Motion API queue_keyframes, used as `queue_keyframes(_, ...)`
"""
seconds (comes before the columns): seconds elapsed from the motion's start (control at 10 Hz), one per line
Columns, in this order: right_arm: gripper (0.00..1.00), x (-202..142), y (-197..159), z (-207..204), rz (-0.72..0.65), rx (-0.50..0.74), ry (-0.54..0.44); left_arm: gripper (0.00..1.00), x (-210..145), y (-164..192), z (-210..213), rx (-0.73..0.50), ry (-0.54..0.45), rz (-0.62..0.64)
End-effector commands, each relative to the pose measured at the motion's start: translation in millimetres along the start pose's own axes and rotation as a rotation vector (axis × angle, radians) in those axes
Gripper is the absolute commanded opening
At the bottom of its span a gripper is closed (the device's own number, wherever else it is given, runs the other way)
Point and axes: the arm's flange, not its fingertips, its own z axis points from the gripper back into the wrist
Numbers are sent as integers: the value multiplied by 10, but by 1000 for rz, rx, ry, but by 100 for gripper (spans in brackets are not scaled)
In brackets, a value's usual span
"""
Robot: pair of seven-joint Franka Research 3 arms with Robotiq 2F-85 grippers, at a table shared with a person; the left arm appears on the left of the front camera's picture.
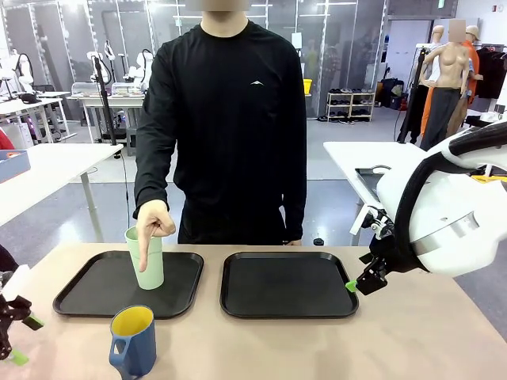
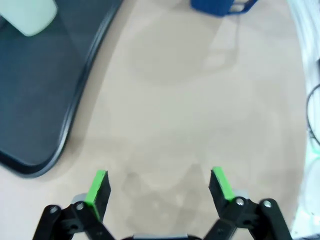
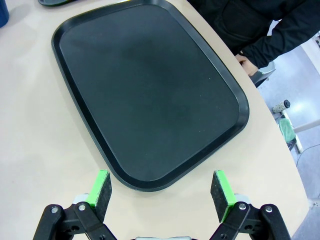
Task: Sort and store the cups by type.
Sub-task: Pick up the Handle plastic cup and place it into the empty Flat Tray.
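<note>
Gaping empty, left end effector [image 2: 159, 176], blue mug [image 2: 214, 5] well ahead, right end effector [image 3: 160, 176] open too

Mint tumbler [image 1: 154, 271] upright on left tray [image 1: 91, 291]; blue mug [image 1: 136, 352] upright on table [image 1: 317, 348].

Pale beige table [image 1: 420, 340] seen, far edge rounded at corners. Two black trays laid side by side on far half: left tray [image 1: 91, 289], right tray [image 1: 289, 286], narrow strip of tabletop left between. Dark blue mug [image 1: 133, 342], yellow inside, stood upright on bare tabletop near left tray's front edge, handle turned left.
</note>
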Motion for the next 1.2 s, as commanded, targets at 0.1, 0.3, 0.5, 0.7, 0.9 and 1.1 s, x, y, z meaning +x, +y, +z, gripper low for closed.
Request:
queue_keyframes(0.1,100,10,12,-1,0,-1,0,100,-188,-443,-259,-74,-196,-61)
queue_keyframes(0.3,100,10,12,-1,0,-1,0,100,-185,-463,-306,-123,-274,-118)
queue_keyframes(0.5,100,10,12,-1,0,-1,0,100,-137,-451,-293,-177,-423,-165)
queue_keyframes(0.7,100,10,12,-1,0,-1,0,100,-93,-409,-310,-206,-576,-175)
queue_keyframes(0.9,100,10,12,-1,0,-1,0,100,-103,-342,-373,-203,-635,-176)
queue_keyframes(1.1,100,10,12,-1,0,-1,0,100,-54,-313,-417,-201,-658,-190)
